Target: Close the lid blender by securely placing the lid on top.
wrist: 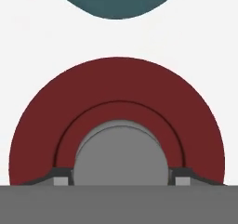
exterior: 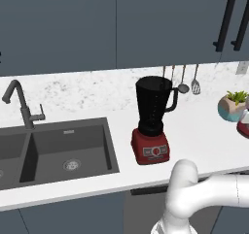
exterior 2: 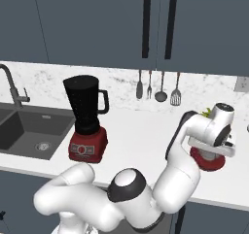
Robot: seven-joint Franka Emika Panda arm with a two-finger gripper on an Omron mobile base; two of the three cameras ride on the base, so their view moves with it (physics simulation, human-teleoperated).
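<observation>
The blender (exterior: 151, 126) stands on the tabletop (exterior: 204, 131) to the right of the sink (exterior: 53, 150), and the top of its black jar is open; no lid sits on it. So the main part of the task is not done.

The lid (wrist: 116, 121) lies flat on the tabletop far to the right, well apart from the blender and just in front of a small teal pot with a plant (exterior: 232, 106). In the right base view the hand (exterior 2: 210, 155) is lowered directly onto the lid (exterior 2: 209, 161). In the hand view the two fingertips (wrist: 62, 177) stand on either side of the grey knob (wrist: 121, 153) in the centre of the lid, close against its sides, so I judge that the hand is clamped on the knob.

The lid looks not yet lifted; it seems to rest on the tabletop. What remains, in my judgement: to raise the lid, carry it left over the jar, put it down centred on the rim and let go.
</observation>
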